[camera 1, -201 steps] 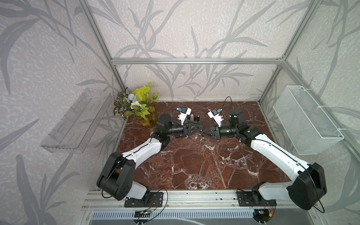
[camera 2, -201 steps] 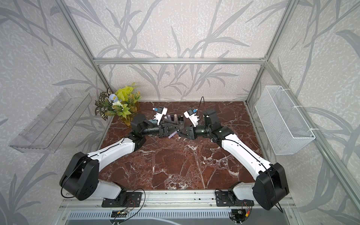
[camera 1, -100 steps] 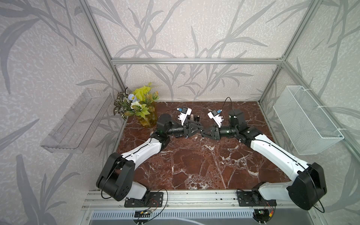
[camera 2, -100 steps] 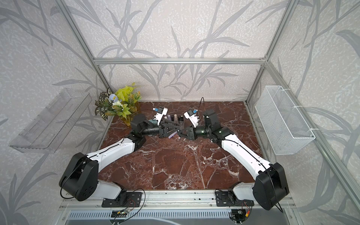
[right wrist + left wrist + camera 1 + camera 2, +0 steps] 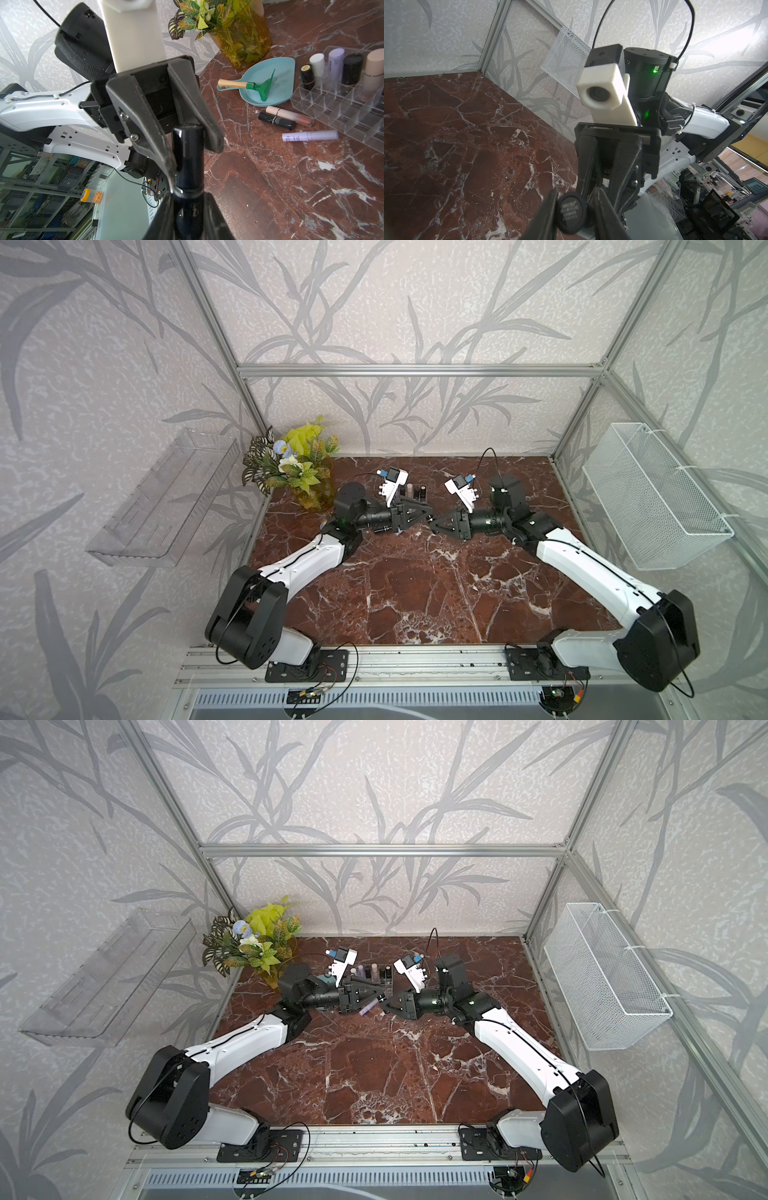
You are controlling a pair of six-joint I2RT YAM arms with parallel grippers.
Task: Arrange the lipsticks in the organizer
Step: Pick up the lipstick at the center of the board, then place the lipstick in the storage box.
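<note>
Far left on the wall: clear tray (image 5: pixel 158 506). Next is the plant vase (image 5: pixel 316 493) in the back corner of the marble table (image 5: pixel 415 593), with a teal dish (image 5: pixel 270 68) beside it holding a green rake (image 5: pixel 262 88).

Mid-table, the left gripper (image 5: pixel 193 156) and right gripper (image 5: pixel 187 198) meet tip to tip. One black lipstick (image 5: pixel 188 145) spans between them, off the table. The left fingers (image 5: pixel 145 128) are closing on one end and the right fingers (image 5: pixel 161 220) are pinched on the other, so only the right gripper is closed on it.

The organizer (image 5: pixel 342 112) sits just behind the grippers, toward the back wall. Seven upright lipsticks (image 5: pixel 336 64) stand in one edge row: black, white, lilac, black, pale pink, black, black. Three loose lipsticks (image 5: pixel 277 121) lie flat on the marble just beside the opposite edge: pink, black, lilac.

Far right on the wall: white mesh basket (image 5: pixel 652 506).
</note>
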